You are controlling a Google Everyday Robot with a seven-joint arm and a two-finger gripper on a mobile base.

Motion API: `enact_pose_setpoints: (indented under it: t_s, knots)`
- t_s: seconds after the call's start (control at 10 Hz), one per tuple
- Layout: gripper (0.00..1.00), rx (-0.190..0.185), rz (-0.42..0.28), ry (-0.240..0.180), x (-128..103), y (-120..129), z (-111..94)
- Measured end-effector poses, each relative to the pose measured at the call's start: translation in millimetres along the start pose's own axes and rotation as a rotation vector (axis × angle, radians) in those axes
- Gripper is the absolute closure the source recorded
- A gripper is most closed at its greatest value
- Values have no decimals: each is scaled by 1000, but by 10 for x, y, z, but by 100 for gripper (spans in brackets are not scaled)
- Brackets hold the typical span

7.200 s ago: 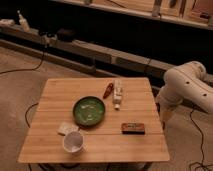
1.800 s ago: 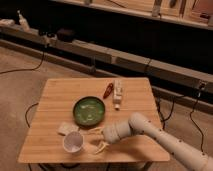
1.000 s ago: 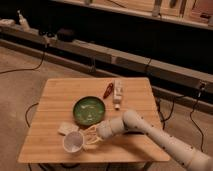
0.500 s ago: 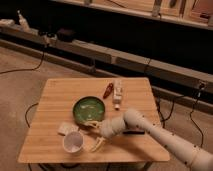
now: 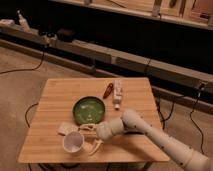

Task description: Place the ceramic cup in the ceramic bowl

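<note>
Camera view — tool [image 5: 92, 138] beside ceramic cup [image 5: 73, 142], pad [image 5: 64, 128]

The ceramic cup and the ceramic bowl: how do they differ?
The ceramic cup is white; the ceramic bowl is dark green. The cup is narrower, the bowl wide and shallow. The cup sits beside the open gripper near the table front edge; the bowl lies mid-table. Both are round.
</note>
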Motion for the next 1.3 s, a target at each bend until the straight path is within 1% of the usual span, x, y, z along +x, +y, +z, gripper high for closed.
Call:
enact_pose_setpoints:
  t_s: [0.3, 0.6, 1.2, 1.3]
  knots:
    - [21, -37, -13, -2, 25, -40, 199]
    - [21, -51, -25, -4, 10, -112, 358]
    - [21, -77, -7, -26, 7, -167, 534]
    - [24, -83, -5, -31, 5, -167, 558]
